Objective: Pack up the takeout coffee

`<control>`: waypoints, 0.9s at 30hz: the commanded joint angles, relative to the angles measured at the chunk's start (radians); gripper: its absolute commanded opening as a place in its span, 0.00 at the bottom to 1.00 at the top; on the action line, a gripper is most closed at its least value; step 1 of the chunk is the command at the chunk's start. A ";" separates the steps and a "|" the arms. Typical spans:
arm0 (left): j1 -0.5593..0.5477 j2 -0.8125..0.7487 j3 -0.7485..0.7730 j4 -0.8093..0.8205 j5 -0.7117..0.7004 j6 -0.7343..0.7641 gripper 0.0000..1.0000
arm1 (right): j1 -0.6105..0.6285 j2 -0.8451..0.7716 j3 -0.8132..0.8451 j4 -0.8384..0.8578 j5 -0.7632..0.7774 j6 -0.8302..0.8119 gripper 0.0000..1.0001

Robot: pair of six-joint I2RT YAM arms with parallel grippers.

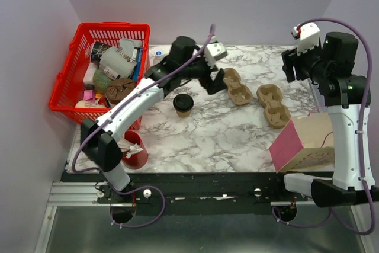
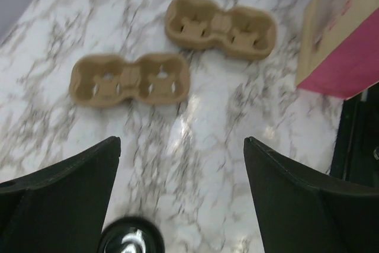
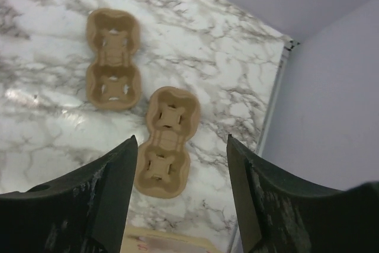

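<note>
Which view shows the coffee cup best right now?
Top external: the whole coffee cup shows, lidded and upright. Left wrist catches only a blurred bit of its black lid at the bottom edge; right wrist misses it.

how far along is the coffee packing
Done: the takeout coffee has its black lid on. In hand: nothing; the left gripper and right gripper are open and empty. Left: the coffee stands on the table, and both pulp carriers are empty.
</note>
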 commanded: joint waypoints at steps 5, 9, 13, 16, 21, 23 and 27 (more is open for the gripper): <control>-0.249 0.322 0.459 0.132 0.038 -0.201 0.89 | -0.013 -0.165 -0.084 0.314 0.258 0.253 0.75; -0.323 0.427 0.571 0.200 0.087 -0.283 0.86 | -0.013 -0.255 -0.172 0.438 0.418 0.300 0.80; -0.398 0.500 0.634 0.195 0.078 -0.217 0.86 | -0.013 -0.294 -0.190 0.510 0.492 0.325 0.80; -0.441 0.542 0.668 0.154 0.028 -0.182 0.85 | -0.013 -0.300 -0.190 0.512 0.481 0.354 0.80; -0.461 0.592 0.703 0.145 0.022 -0.196 0.81 | -0.013 -0.343 -0.258 0.526 0.452 0.380 0.80; -0.474 0.609 0.703 0.152 0.006 -0.200 0.80 | -0.013 -0.357 -0.284 0.526 0.443 0.382 0.80; -0.501 0.631 0.702 0.169 -0.049 -0.197 0.73 | -0.013 -0.377 -0.310 0.526 0.409 0.380 0.80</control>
